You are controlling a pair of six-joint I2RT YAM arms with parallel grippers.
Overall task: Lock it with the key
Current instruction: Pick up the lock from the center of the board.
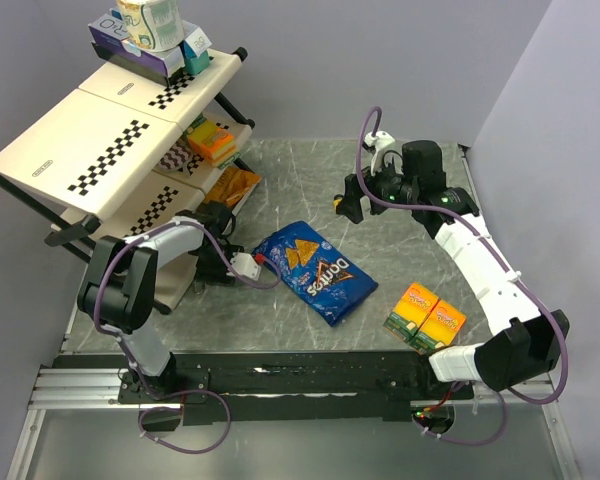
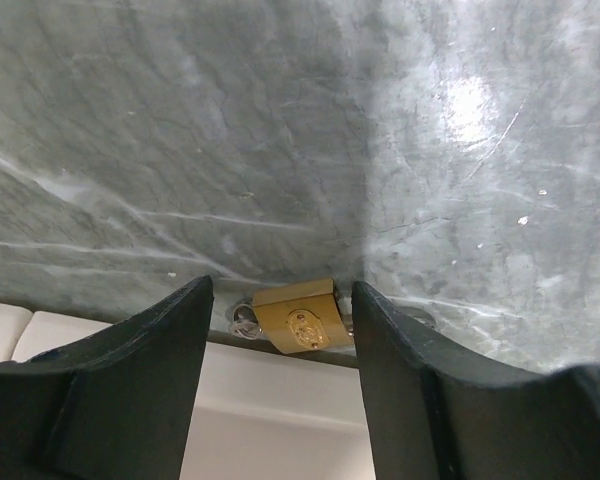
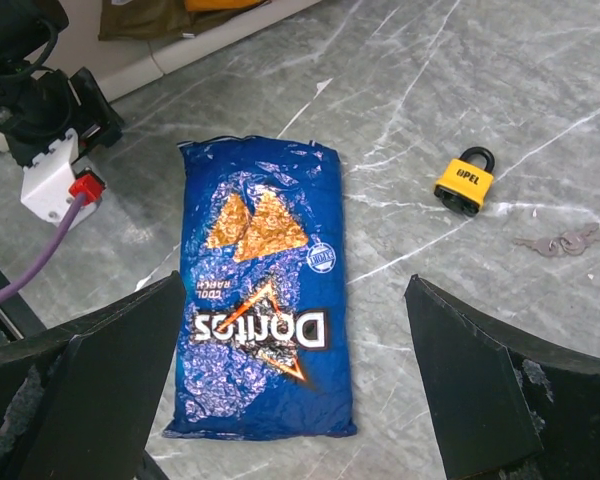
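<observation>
A brass padlock (image 2: pixel 298 318) lies on the marble table at the foot of the white shelf, with a small silver key ring (image 2: pixel 242 320) at its left side. My left gripper (image 2: pixel 282 288) is low at the shelf's foot (image 1: pixel 205 262) and open, its jaws either side of the padlock. The right finger is against the lock's side and a gap shows on the left. In the right wrist view a yellow padlock (image 3: pixel 465 180) with a black shackle and a grey key (image 3: pixel 560 242) lie apart on the table. My right gripper (image 3: pixel 295 285) hangs wide open above the table (image 1: pixel 355 200), holding nothing.
A blue Doritos bag (image 1: pixel 315 270) lies mid-table, below my right gripper (image 3: pixel 265 290). Two yellow-orange boxes (image 1: pixel 427 317) sit near the right arm's base. The tilted white shelf rack (image 1: pixel 110 130) with snack boxes fills the left side, and its base (image 2: pixel 280 420) lies under my left fingers.
</observation>
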